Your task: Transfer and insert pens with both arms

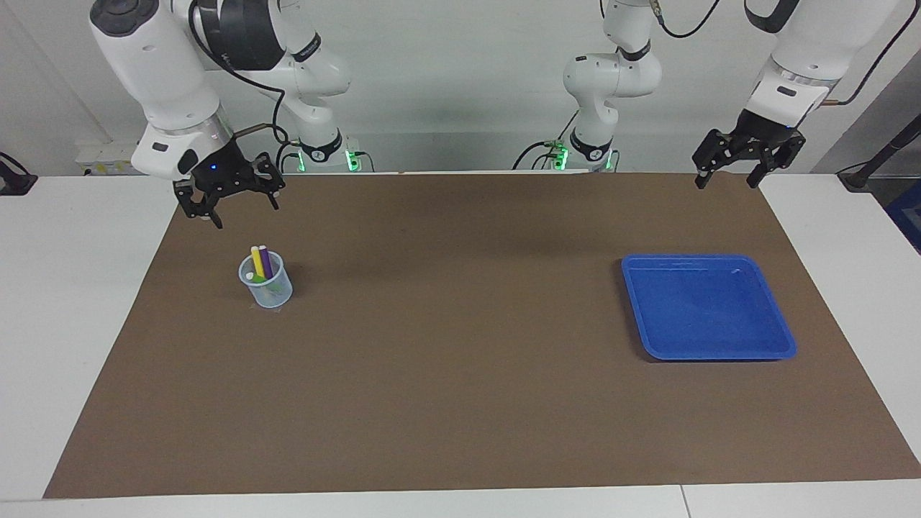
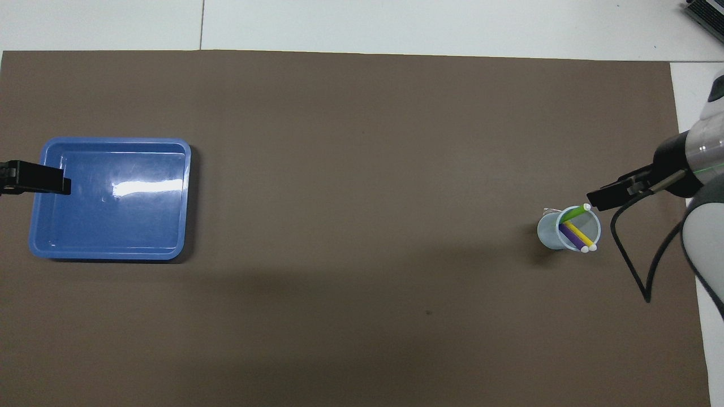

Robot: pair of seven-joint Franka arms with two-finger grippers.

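Observation:
The yellow pen (image 1: 257,261), purple pen (image 1: 265,260) and green pen (image 1: 274,288) stand tilted in a small clear cup (image 1: 268,293) on the brown mat, toward the right arm's end. The overhead view shows the yellow (image 2: 578,233), purple (image 2: 570,237) and green (image 2: 574,213) pens in the cup (image 2: 550,233). My right gripper (image 1: 246,214) is open and empty, raised over the mat beside the cup, and also shows in the overhead view (image 2: 599,199). My left gripper (image 1: 725,185) is open and empty, raised at the left arm's end, over the tray's edge in the overhead view (image 2: 56,182).
An empty blue tray (image 1: 783,338) lies on the mat toward the left arm's end, also in the overhead view (image 2: 113,141). The brown mat (image 1: 460,360) covers most of the white table. A black cable (image 2: 628,254) hangs from the right arm near the cup.

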